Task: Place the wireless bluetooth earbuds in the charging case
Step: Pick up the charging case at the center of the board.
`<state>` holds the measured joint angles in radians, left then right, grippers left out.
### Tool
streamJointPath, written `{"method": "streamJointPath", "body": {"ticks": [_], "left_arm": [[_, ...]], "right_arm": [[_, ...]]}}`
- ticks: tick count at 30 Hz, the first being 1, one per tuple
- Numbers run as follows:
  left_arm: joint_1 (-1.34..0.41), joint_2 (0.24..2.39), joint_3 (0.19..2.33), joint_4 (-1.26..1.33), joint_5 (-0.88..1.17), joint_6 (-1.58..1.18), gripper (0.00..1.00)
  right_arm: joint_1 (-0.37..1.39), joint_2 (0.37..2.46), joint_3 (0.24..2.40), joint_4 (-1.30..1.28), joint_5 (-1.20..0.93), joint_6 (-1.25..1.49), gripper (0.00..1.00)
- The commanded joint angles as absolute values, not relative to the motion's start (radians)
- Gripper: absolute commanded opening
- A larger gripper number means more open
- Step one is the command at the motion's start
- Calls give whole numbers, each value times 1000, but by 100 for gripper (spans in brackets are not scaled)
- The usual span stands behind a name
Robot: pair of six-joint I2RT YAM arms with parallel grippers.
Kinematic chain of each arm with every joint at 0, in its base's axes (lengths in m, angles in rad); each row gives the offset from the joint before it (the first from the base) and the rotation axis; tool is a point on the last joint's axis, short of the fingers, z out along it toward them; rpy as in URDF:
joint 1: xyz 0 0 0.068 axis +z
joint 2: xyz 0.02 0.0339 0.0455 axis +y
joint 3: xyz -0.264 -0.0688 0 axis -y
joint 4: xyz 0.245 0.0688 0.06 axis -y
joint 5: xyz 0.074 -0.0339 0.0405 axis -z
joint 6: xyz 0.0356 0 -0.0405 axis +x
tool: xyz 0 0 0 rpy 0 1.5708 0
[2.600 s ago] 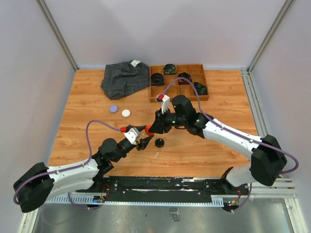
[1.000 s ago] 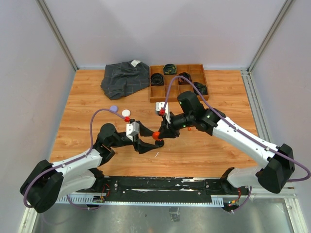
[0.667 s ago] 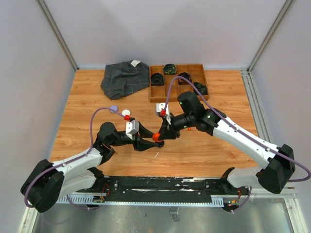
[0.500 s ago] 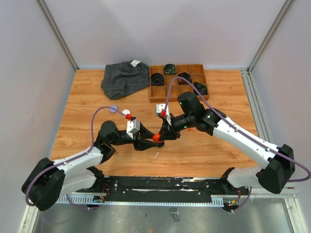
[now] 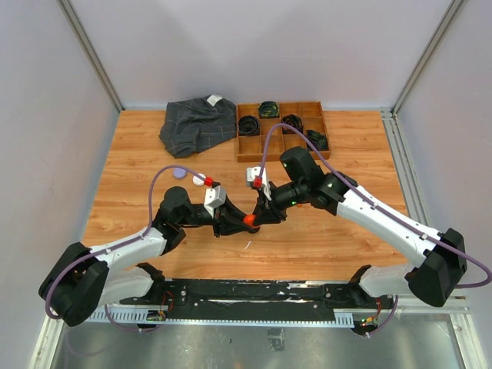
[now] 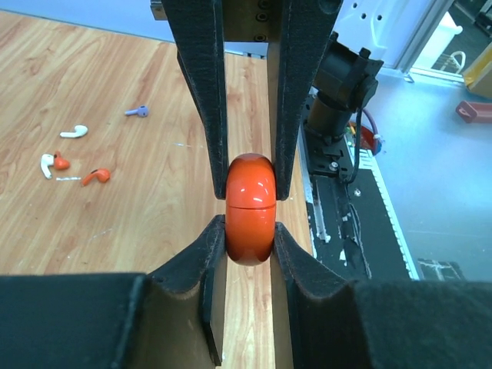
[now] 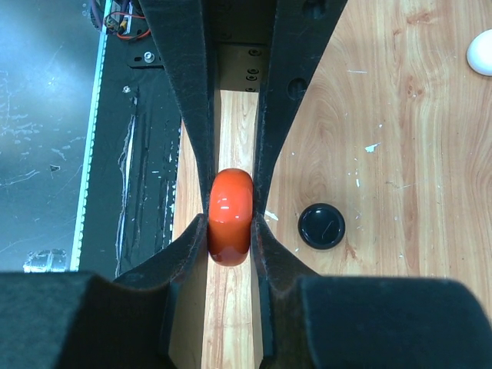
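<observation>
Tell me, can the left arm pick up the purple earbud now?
Probably not yet. The left gripper is shut on the case, which the right gripper clamps too. The purple earbud lies uncovered on the table, reachable after letting go.

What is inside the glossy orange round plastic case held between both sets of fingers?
Cannot be seen: the glossy orange round plastic case is shut, with only its seam line showing. Both arms' black fingers cover its sides.
</observation>
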<state>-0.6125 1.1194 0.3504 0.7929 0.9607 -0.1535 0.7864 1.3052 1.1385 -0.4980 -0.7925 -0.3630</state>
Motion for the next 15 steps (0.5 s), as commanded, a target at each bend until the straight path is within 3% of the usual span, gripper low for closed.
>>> {"method": "streamJointPath", "body": {"ticks": [1,15], "left_arm": [[-617,1117,375,822,999,-144,1],[-617,983,163,1098,671,-145,0]], "right_arm": [[801,1307,1167,-473,-712,-394,10],[818,1209,1071,-275,-594,-340,47]]}}
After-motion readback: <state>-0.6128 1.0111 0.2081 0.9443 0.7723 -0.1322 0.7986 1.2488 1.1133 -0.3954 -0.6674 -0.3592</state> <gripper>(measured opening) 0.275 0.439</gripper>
